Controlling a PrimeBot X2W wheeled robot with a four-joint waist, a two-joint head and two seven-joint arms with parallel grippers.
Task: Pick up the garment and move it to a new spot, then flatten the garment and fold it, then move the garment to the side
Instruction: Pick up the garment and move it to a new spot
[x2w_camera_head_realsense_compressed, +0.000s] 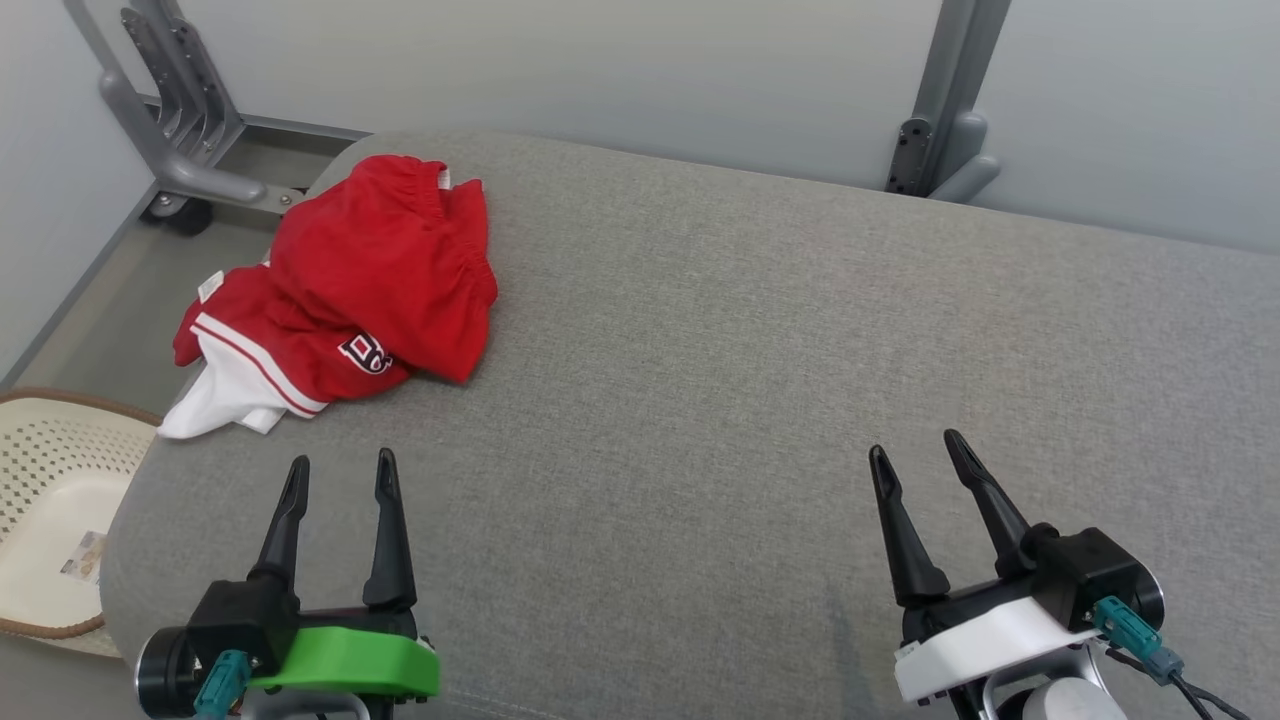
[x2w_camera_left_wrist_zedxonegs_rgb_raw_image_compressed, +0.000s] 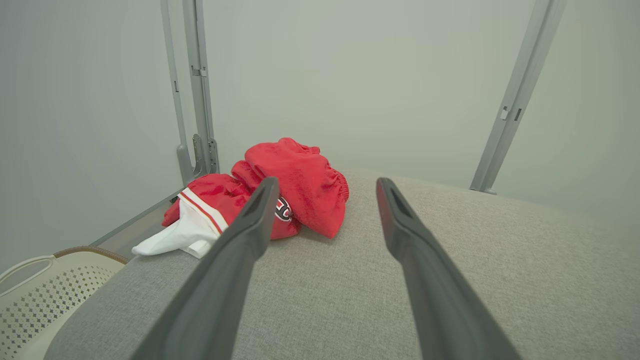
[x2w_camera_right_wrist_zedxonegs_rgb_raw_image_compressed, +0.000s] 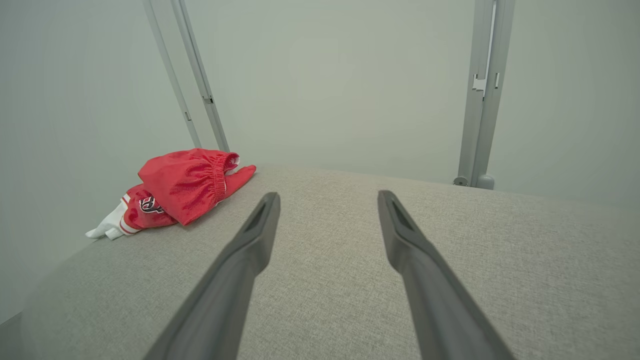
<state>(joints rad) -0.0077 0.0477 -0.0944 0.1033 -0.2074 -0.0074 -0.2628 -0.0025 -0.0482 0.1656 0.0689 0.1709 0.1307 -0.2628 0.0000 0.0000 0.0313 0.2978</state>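
Plain pale walls, grey metal frame posts (x2w_camera_head_realsense_compressed: 940, 110), and a grey fabric-covered counter (x2w_camera_head_realsense_compressed: 760, 330) taking up most of the head view. Looking at a red garment (x2w_camera_head_realsense_compressed: 380, 270) with white trim, bunched in a heap at the far left corner of that counter, white bit poking out right at the edge above a cream basket (x2w_camera_head_realsense_compressed: 50, 450) down beside it. No pickup yet, so pretty clearly step one: go get it. Best bet imo: reach with the left claw (x2w_camera_head_realsense_compressed: 342, 460), much nearer than the right claw (x2w_camera_head_realsense_compressed: 915, 445), and come down on the thick red mound rather than the thin white corner, otherwise risk dragging the whole thing off the edge toward the basket. Pinch a decent fold, lift straight up, then carry over to the open middle for the flattening part. Pose-wise: both claws parked low at the near edge, fingers pointing away across the counter, spread wide, gripping nothing, touching no cloth. Left one aimed roughly at the heap in its wrist view but well short of it; right one well apart, way off to the side.
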